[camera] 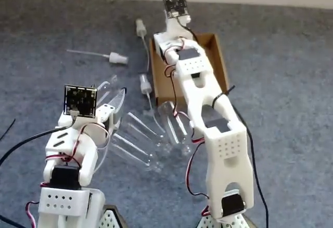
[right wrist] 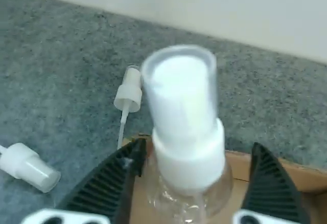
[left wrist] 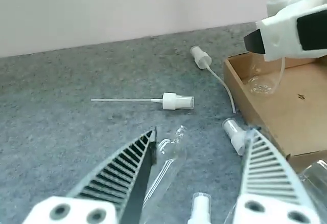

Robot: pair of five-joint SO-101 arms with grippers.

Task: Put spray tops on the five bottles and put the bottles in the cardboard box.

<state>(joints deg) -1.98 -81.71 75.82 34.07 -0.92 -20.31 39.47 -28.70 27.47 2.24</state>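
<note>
While the grey table (camera: pixel 291 82) carries most of this job undone, bottle number one looks nearly home! There's one cardboard box (camera: pixel 222 66), upper centre in the high view. Over it the right hand (right wrist: pixel 195 150) is open around an upright capped bottle (right wrist: pixel 186 198), whose spray top (right wrist: pixel 181 91) is fitted and pokes up between the jaws.

Down at lower left, the left hand (left wrist: pixel 203 133) gapes wide and grips nothing. It hovers above a clear bottle (left wrist: pixel 171 155) lying on the table.

The count, then. Besides the one standing in the box, I make it four bottles sprawled in a heap (camera: pixel 156 134) at centre frame, though overlapping clear plastic makes that shaky. There are four loose tops: a far top (camera: pixel 140 27), a long-tubed top (camera: pixel 117 58) and a near top (camera: pixel 144 85), all left of the box, plus a fourth top (left wrist: pixel 200 206) close under the left hand.

My read: one bottle capped, four left to cap, and the same four left to box.
</note>
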